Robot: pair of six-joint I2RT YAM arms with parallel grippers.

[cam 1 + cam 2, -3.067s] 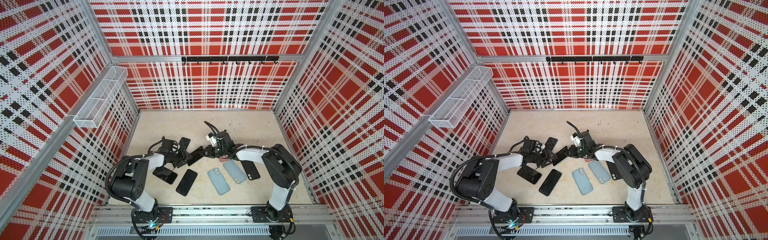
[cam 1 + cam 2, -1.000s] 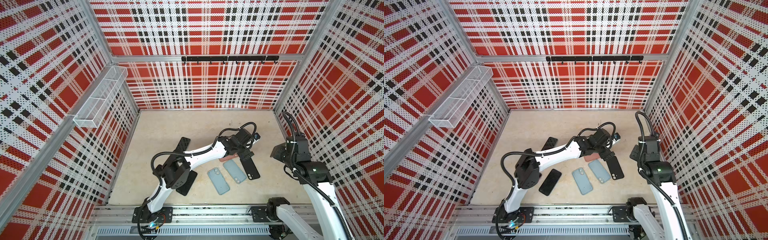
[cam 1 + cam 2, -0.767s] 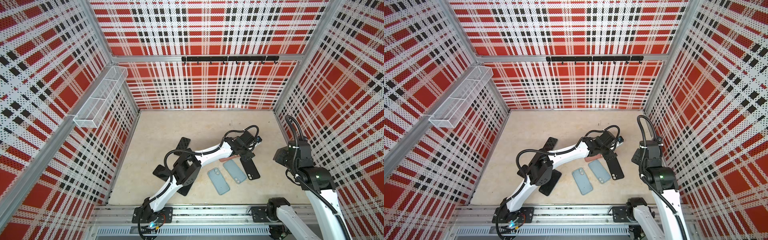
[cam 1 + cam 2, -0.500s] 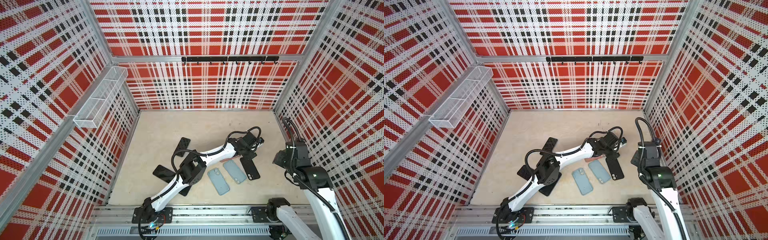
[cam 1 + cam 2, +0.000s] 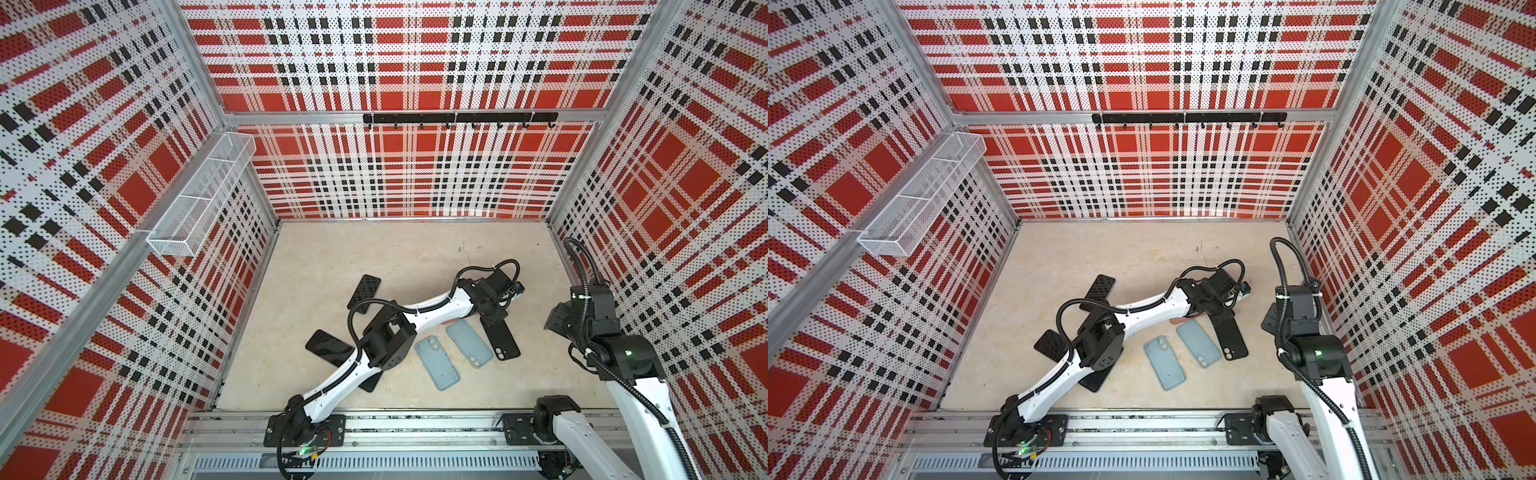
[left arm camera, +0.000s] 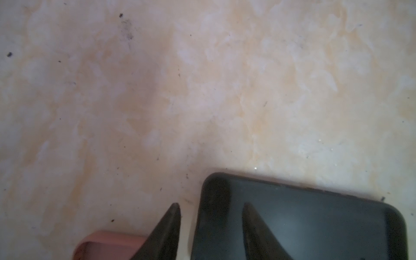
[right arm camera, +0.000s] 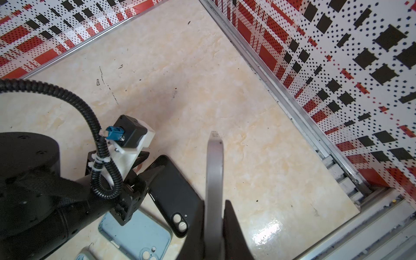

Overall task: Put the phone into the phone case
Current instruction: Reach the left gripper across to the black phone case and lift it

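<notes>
Since a second ago the left gripper (image 6: 211,204) has narrowed to half-open, its fingertips (image 6: 173,216) straddling a long side wall of the black phone case (image 6: 315,225), beside a pink case (image 6: 108,245). Right gripper (image 7: 215,202), clamped on the edge-on phone (image 7: 215,168), hangs raised near the right wall (image 5: 665,249), right of that case

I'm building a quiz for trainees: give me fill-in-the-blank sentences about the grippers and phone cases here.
The right gripper is ___ on the thin grey phone.
The left gripper straddles one ___ of the black rubbery phone case.
The light blue plastic phone cases lying flat number ___.
Missing: shut; edge; two.
</notes>
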